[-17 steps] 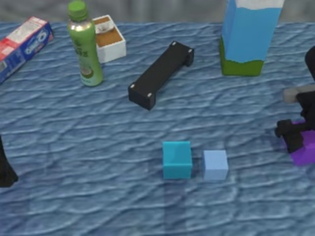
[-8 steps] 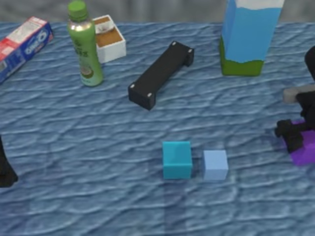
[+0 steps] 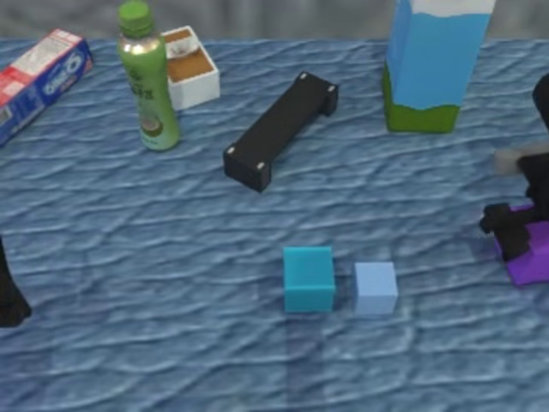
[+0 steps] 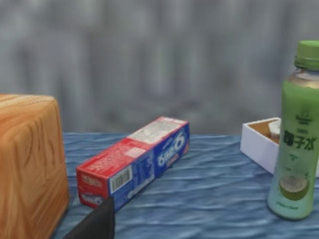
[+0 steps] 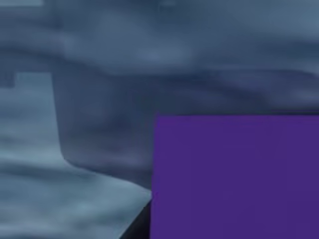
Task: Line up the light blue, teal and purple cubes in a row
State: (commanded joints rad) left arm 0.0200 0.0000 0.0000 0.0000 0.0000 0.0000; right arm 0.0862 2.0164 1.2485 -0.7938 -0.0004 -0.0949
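Note:
The teal cube [image 3: 309,276] and the smaller light blue cube [image 3: 376,287] sit side by side on the blue cloth at front centre, a small gap between them. At the right edge of the table, my right gripper [image 3: 513,233] is shut on the purple cube [image 3: 533,262]. That cube fills much of the right wrist view [image 5: 234,174], with one dark finger against its side and its shadow on the cloth beyond. My left gripper [image 3: 9,296] is parked at the left edge, open, with only one fingertip [image 4: 97,224] showing.
Along the back stand a red-and-blue box [image 3: 39,77], a green bottle [image 3: 147,81], a white box with brown filling [image 3: 190,67], a black bar [image 3: 279,129] and a tall blue-and-green carton [image 3: 433,60]. A wooden block [image 4: 27,164] is close to the left wrist.
My right gripper and the purple cube have shifted slightly towards the back of the table. The teal and light blue cubes and the left arm have not moved.

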